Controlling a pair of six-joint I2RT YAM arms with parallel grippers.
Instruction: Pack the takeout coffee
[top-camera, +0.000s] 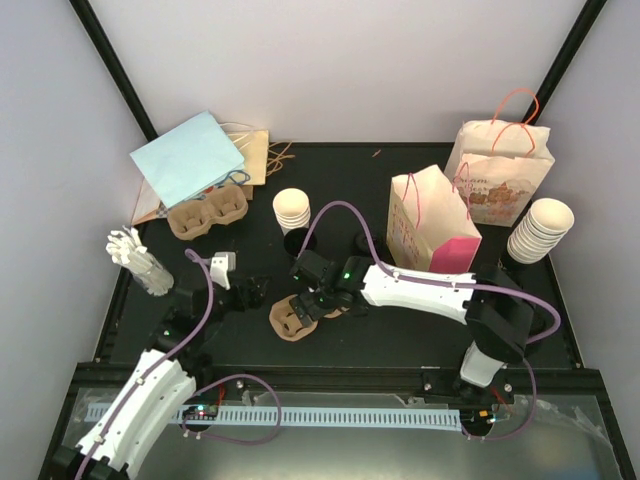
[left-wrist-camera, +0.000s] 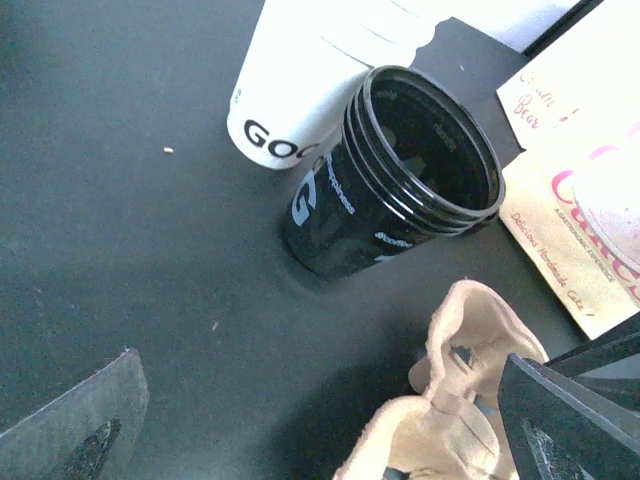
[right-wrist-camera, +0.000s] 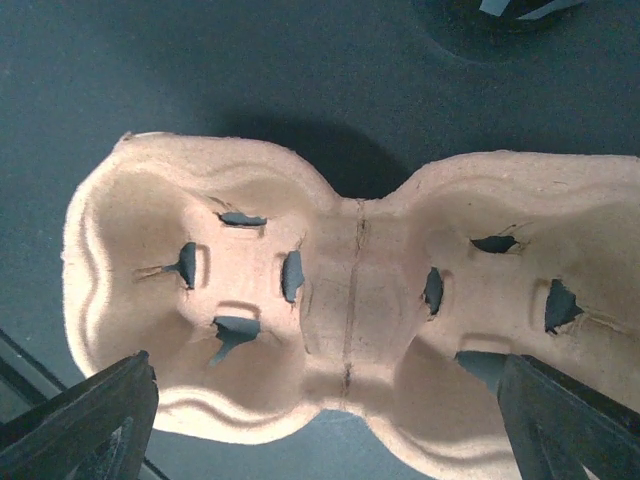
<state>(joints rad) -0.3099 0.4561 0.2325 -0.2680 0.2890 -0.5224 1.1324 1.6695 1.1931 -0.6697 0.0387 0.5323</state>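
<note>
While the drinks have yet to be set in a holder, the right gripper (right-wrist-camera: 322, 365) hangs low over a pulp two-cup carrier (right-wrist-camera: 350, 300). The carrier lies flat on the black table (top-camera: 385, 342), just off centre toward 7 o'clock. The gripper's fingers stand wide apart, one near each end of the carrier's near edge, and they hold nothing. Whether either finger touches the pulp cannot be told. This straddle looks like a line-up for taking the carrier along its long side.

The left gripper (left-wrist-camera: 318, 358) sits just beside the carrier, at its 9 o'clock. It is also fully spread and empty. It faces 12 o'clock, toward nested black cups (left-wrist-camera: 400, 190), with a white cup (left-wrist-camera: 300, 90) just beside them at 11 o'clock. That aim suggests it is placed to fetch a cup for the carrier.

A paper bag (top-camera: 432, 225) stands upright at 2 o'clock with its handles up. A second bag (top-camera: 500, 165) stands farther out the same way. They are probably kept upright so a loaded carrier can be lowered in from above.

A cup stack (top-camera: 540, 230) stands at 3 o'clock, and spare carriers (top-camera: 208, 215) lie at 10 o'clock.

Both carrier wells are empty, so the packing appears barely begun.
</note>
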